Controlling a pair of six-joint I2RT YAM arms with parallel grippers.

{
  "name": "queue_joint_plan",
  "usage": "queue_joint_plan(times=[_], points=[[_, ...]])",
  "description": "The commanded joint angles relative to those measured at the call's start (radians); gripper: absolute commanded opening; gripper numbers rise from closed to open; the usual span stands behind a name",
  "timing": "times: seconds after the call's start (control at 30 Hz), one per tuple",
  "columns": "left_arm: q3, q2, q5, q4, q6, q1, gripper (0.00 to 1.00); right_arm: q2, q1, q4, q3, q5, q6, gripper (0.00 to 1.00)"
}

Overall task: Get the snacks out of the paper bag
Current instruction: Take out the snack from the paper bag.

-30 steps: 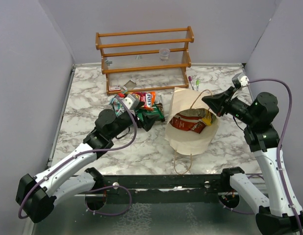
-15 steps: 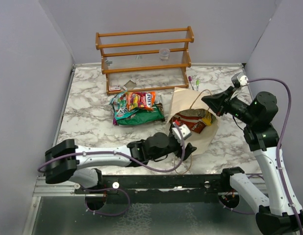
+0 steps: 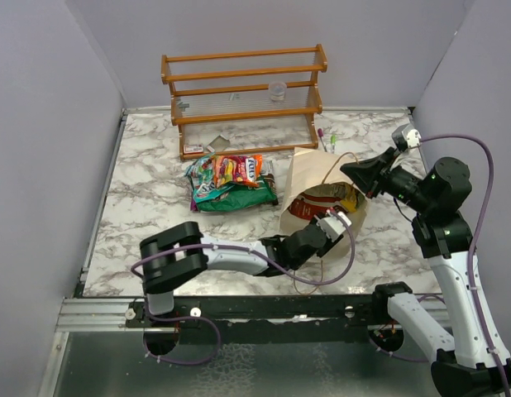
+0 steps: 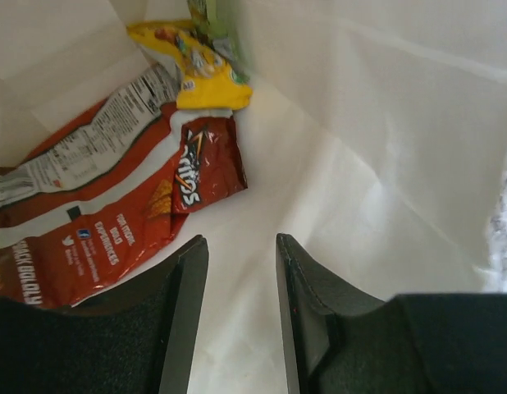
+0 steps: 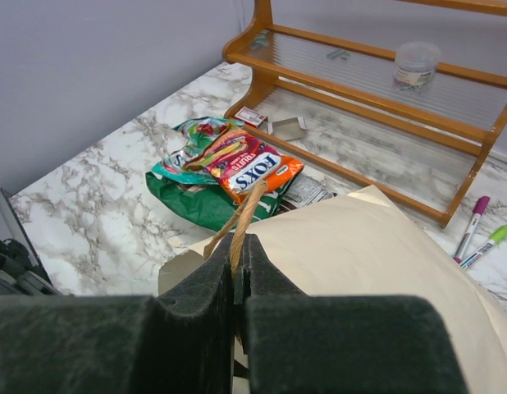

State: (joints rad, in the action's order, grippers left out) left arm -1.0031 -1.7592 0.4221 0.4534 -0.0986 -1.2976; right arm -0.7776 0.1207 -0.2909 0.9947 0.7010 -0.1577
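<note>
The step in hand is the reach for the next snack: the left gripper [image 4: 241,243] is inside the paper bag [image 3: 310,169], jaws apart with nothing between them. The red Doritos packet [image 4: 114,222] lies just ahead of them, and a yellow packet [image 4: 196,74] is deeper in. The right gripper [image 5: 239,246] has its jaws pressed together on the tan handle [image 5: 246,202], holding the bag mouth up; other packets lie in a pile [image 3: 231,184] on the marble table [image 3: 140,207] beside the bag. I judge that the next move needs the left jaws to come over an edge of the red packet, close, and pull it out.
</note>
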Motion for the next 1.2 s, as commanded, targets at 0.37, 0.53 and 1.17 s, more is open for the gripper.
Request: queue_joint_plan(times=[0.37,0.53,1.17], points=[[-0.276,-0.319,-0.029,0.091,0.059,0.136,0.53,0.009,0.004,-0.005,0.013,0.034,-0.021,0.02],[-0.346,-0.377,-0.042,0.098,0.056,0.153,0.61,0.004,0.004,-0.008,0.017,0.036,-0.021,0.02],[-0.549,-0.608,-0.168,0.198,0.042,0.220,0.71,-0.011,0.004,-0.023,0.030,0.040,-0.022,0.02]])
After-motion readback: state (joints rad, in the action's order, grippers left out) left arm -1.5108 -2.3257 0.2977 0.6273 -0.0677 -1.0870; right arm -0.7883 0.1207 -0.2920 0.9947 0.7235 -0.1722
